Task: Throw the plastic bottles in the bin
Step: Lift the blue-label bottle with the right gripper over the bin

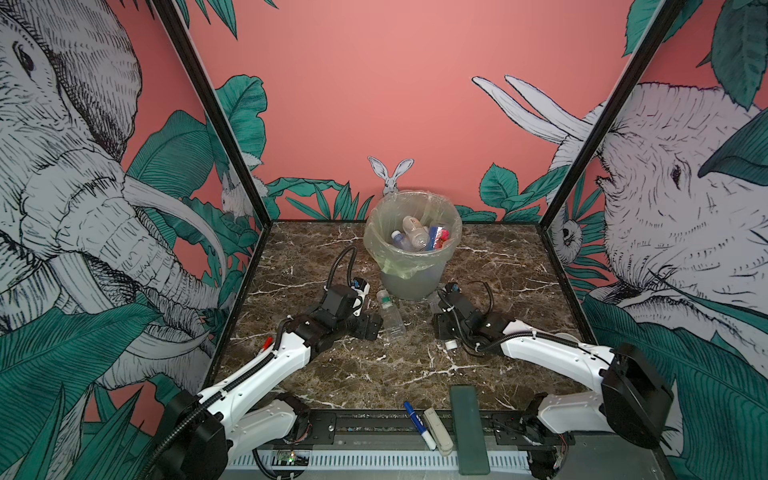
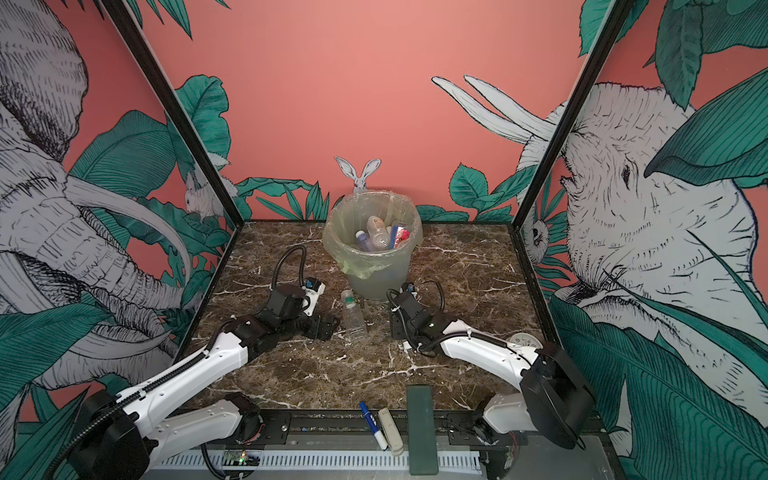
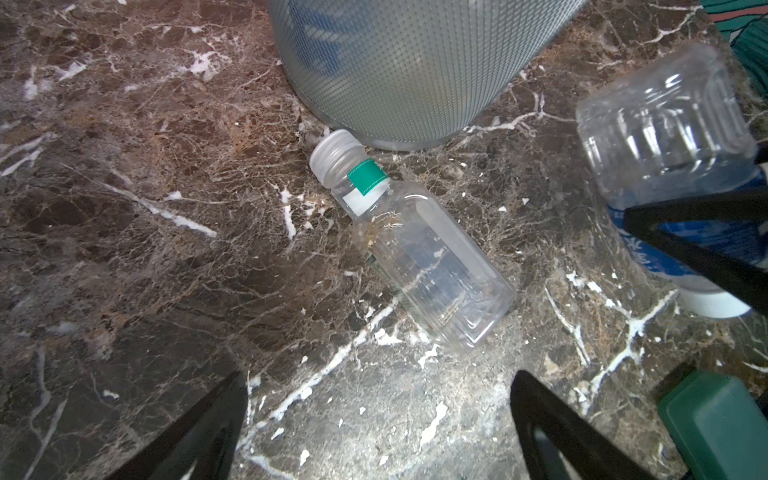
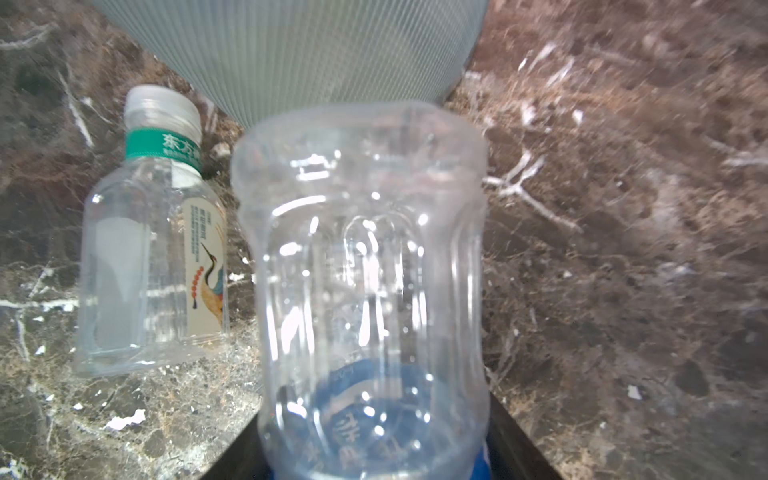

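1. left gripper (image 3: 378, 376): jaws spread wide and empty, low over the tabletop (image 1: 374, 374), near the green-banded bottle (image 3: 415, 257).
2. that bottle lies on its side, cap just beside the foot of the bin (image 1: 411, 282).
3. right gripper (image 4: 376, 436): jaws closed around the blue-labelled bottle (image 4: 365, 270), its base towards the bin's wall.
4. several more bottles (image 1: 415, 235) lie inside the bin, which stands at the tabletop's far middle.
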`<state>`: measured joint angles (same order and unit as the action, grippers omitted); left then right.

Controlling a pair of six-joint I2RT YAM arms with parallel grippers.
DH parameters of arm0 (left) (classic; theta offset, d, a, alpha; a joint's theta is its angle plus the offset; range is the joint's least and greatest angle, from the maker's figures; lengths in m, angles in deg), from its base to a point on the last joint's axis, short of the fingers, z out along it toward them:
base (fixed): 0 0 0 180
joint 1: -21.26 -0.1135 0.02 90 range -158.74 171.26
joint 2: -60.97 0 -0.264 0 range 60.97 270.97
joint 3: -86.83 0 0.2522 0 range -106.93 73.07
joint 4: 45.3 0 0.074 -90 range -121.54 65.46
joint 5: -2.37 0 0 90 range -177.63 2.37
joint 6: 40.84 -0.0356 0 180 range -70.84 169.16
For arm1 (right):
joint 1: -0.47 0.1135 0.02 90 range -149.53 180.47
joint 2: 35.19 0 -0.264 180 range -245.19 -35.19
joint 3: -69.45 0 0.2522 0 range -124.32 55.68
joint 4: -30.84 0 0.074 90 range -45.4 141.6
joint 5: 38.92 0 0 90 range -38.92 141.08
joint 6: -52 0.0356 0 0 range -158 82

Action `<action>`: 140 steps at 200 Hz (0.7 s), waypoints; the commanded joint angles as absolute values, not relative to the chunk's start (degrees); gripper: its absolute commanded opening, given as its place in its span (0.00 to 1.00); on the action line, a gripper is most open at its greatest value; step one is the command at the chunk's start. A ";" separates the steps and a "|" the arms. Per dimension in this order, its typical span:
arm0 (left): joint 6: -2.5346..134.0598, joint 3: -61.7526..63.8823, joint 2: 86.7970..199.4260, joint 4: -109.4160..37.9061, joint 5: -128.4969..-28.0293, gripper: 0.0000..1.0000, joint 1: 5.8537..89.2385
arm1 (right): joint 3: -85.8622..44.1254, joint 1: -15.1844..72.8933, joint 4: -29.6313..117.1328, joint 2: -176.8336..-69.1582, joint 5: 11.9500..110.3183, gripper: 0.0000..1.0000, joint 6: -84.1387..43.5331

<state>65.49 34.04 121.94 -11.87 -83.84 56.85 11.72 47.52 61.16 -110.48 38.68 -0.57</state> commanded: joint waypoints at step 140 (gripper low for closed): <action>66.56 34.84 120.90 -13.35 -84.63 1.00 57.99 | 9.44 47.38 59.28 -84.25 32.18 0.45 -18.81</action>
